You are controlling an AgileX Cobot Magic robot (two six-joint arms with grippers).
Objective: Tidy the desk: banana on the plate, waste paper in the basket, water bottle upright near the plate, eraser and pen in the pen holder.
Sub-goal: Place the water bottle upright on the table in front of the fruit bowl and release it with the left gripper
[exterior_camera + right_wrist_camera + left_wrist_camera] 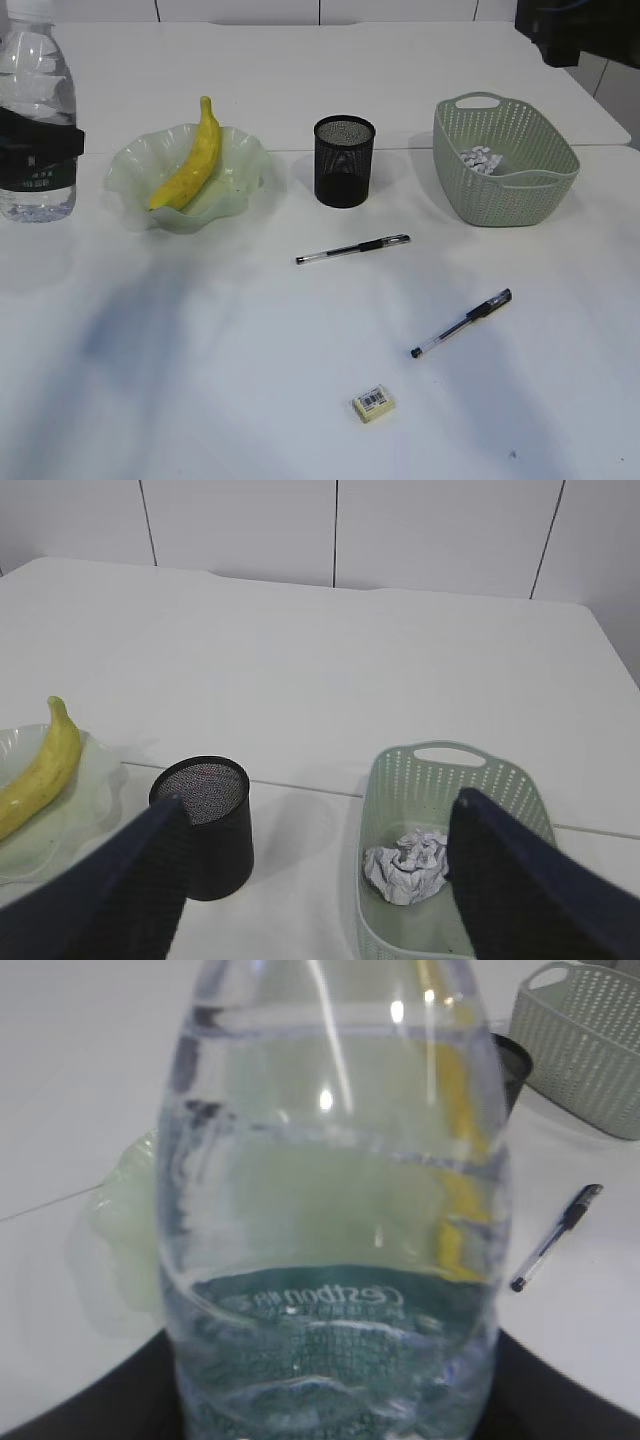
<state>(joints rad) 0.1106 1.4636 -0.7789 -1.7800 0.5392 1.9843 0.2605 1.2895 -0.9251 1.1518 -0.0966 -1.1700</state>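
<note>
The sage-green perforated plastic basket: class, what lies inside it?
Inside the sage-green perforated basket lies a crumpled ball of white paper, resting on the floor. Nothing else shows on the visible floor; the near wall and the right gripper's fingers hide part of it.

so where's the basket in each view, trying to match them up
Exterior view: the basket sits at upper right, right of the pen holder.
Left wrist view: only part of it shows in the top right corner, behind the water bottle.
Right wrist view: lower centre-right, waste paper inside.
Shared landmark: the pen holder, left of the basket.
</note>
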